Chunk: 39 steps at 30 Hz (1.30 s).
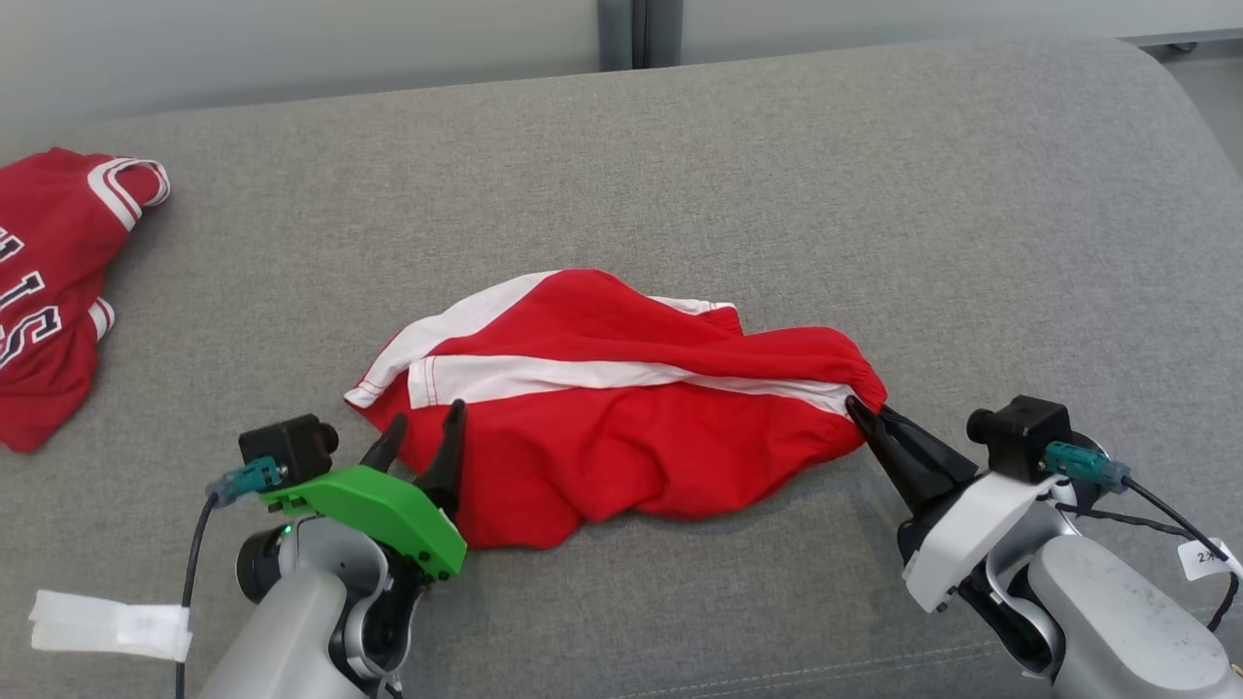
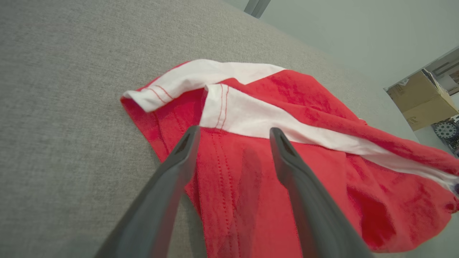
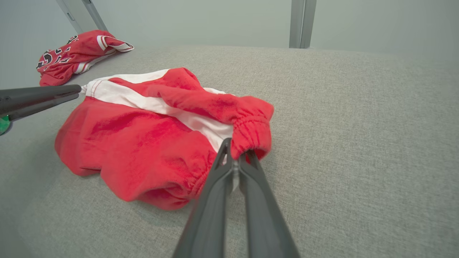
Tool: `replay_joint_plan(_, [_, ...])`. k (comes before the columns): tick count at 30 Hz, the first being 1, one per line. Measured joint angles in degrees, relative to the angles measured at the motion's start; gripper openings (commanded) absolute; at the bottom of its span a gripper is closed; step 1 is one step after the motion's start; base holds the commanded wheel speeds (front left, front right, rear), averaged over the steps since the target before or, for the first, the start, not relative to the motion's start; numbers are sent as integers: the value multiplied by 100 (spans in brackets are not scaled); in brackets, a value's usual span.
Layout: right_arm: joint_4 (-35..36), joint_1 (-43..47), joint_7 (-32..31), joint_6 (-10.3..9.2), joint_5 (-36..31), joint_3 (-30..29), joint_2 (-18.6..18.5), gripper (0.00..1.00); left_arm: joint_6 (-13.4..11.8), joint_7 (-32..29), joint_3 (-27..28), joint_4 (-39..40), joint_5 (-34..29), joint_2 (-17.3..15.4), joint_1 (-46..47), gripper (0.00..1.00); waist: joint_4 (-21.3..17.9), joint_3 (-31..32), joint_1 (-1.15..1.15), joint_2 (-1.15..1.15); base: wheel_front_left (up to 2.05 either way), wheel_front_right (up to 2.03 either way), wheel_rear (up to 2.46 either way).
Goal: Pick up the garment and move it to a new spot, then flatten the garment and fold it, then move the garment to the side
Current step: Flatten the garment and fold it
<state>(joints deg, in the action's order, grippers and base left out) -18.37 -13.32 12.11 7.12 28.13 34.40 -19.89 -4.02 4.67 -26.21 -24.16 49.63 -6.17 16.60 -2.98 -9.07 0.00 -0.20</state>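
- Garment (image 1: 621,417): one pair of red shorts with white side stripes and a gathered elastic waistband. It lies crumpled near the middle of the grey cushion (image 1: 777,175), with the leg hems toward the robot's left and the waistband toward its right. No brand or print can be read on it.
- Right gripper (image 1: 856,408): fingers pinched tight together on the waistband's right end, with red fabric bunched at the tips.
- Left gripper (image 2: 235,132): fingers spread wide over the red panel just below the white stripe, at the hem end. They hold nothing, and the tips may be touching the cloth, though the angle leaves this unclear.
- Second garment, a red jersey (image 1: 49,291): one, heaped at the cushion's far left, well apart from the shorts. It has white-striped trim and large black-and-white letters; an "I", an "S" and part of another letter show and the rest is folded away.
- White tag (image 1: 1209,558): one, on the right arm's cable; a "2" is legible.
- Cardboard box (image 2: 419,100): one, beyond the cushion; its markings are unreadable.
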Motion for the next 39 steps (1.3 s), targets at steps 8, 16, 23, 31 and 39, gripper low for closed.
replay_joint_plan(8, [83,-10,56,0,9,140,0,0,-3,-280,-13,-312,-103,-58,596,100,-133,-192,0,0,0,0,0])
replay_joint_plan(16, [64,-10,99,0,62,92,-33,0,-38,-335,-23,-522,-181,-63,719,100,-163,-233,0,0,0,0,0])
replay_joint_plan(23, [51,-10,147,0,85,127,-33,0,-51,-339,-58,-679,-207,-53,788,100,-158,-206,0,0,0,0,0])
replay_joint_plan(31, [21,-9,148,0,113,153,-34,0,102,-371,-194,-781,-207,24,825,37,-161,-151,0,0,0,0,0])
replay_joint_plan(39, [13,-10,155,0,121,175,-35,0,156,-307,-192,-931,-207,29,836,0,-181,-87,0,0,0,0,0])
